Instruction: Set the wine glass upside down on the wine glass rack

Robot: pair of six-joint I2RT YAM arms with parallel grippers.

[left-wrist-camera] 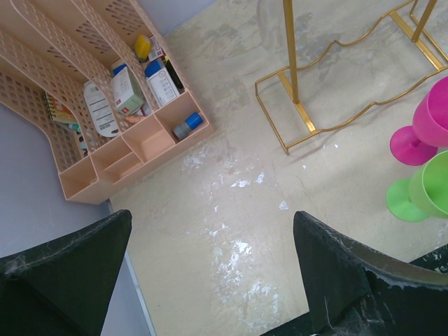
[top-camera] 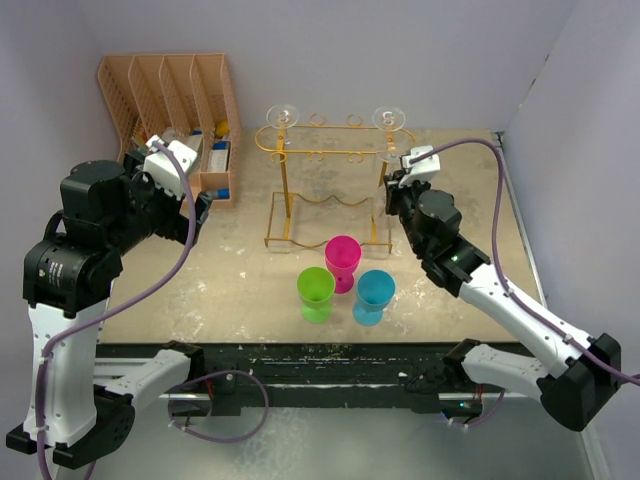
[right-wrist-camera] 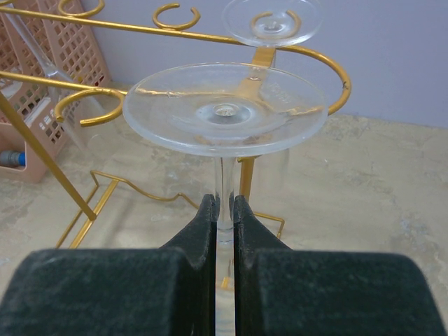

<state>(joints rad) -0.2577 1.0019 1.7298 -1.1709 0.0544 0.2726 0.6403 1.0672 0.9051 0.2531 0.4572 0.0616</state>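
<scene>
The right pincer point(right-wrist-camera: 224, 210) is pinching the stem of a clear wine glass point(right-wrist-camera: 224, 108), its black fingers point(right-wrist-camera: 199, 238) pressing in from both sides. The glass is pointing foot-up, its round foot sitting level with the front rail of the thin gold wire wine glass rack point(right-wrist-camera: 175, 31), just beside the rail's right-hand curl; whether it is touching the wire I cannot tell. A second clear glass point(right-wrist-camera: 269, 21) is sitting foot-up at the rear rail behind it. The rack is standing by the middle of the far edge of the beige counter point(top-camera: 200, 290). The left pincer point(left-wrist-camera: 210, 280) is hanging spread wide, holding nothing, over the counter's left side near the peach plastic slotted organiser point(top-camera: 170, 90) occupying the far left corner. A pink plastic goblet point(top-camera: 342, 258), a green plastic goblet point(top-camera: 316, 290) and a blue plastic goblet point(top-camera: 374, 293) are standing together toward the near edge
</scene>
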